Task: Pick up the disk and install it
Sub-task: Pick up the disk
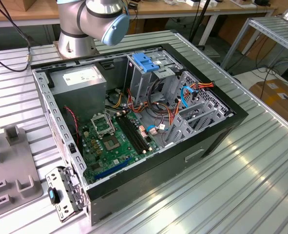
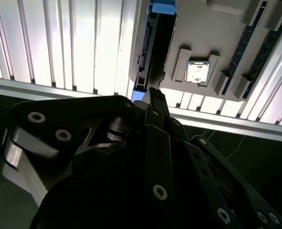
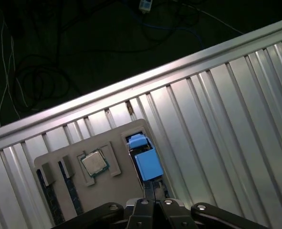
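Ribbed aluminium table (image 1: pixel 260 161), wooden benches (image 1: pixel 17 12) behind, cables (image 3: pixel 36 76) on dark floor (image 3: pixel 93 33). Open PC case (image 1: pixel 192 151) mid-table, grey tray (image 1: pixel 12 168) at its 8 o'clock in the exterior view. Disk (image 3: pixel 148 164) on edge in tray slot, gripper (image 3: pixel 152 193) close by it; opening: shut.

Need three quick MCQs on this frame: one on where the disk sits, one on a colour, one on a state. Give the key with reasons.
1. Where is the disk?
A) in a slot of the grey tray, beside the processor chip
B) in the drive cage
C) flat on the table

2. What colour is the disk's plastic carrier?
A) red
B) light blue
C) yellow

3. The computer case is:
A) closed
B) upside down
C) open, with the motherboard exposed

Key: 1A, both wrist views show the disk slotted in the grey tray next to the processor chip. 2B, its plastic shows light blue. 3C, the exterior view looks straight onto the motherboard.
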Robot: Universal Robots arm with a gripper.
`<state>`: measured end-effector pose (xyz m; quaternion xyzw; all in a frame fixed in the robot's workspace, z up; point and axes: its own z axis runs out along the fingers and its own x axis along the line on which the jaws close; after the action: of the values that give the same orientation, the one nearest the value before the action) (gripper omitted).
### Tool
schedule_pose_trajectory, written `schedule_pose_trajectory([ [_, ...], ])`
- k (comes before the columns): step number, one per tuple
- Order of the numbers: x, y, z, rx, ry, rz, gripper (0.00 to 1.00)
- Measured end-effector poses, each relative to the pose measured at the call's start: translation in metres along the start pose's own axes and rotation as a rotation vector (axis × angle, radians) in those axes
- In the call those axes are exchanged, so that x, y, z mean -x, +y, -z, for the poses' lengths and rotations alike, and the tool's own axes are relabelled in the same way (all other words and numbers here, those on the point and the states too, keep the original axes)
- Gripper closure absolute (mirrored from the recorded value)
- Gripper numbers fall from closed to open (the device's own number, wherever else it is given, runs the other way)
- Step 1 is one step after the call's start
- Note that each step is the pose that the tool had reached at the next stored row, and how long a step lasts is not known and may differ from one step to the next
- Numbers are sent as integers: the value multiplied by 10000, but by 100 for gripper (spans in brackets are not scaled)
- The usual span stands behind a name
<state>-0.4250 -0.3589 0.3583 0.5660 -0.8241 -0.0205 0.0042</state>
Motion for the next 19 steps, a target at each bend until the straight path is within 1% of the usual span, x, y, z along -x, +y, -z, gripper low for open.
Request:
schedule_pose_trajectory([
  [2, 0, 0, 0, 2, 6, 168, 89],
  [17, 0, 0, 0, 4, 9, 229, 89],
  [19, 0, 0, -1, 5, 14, 392, 89],
])
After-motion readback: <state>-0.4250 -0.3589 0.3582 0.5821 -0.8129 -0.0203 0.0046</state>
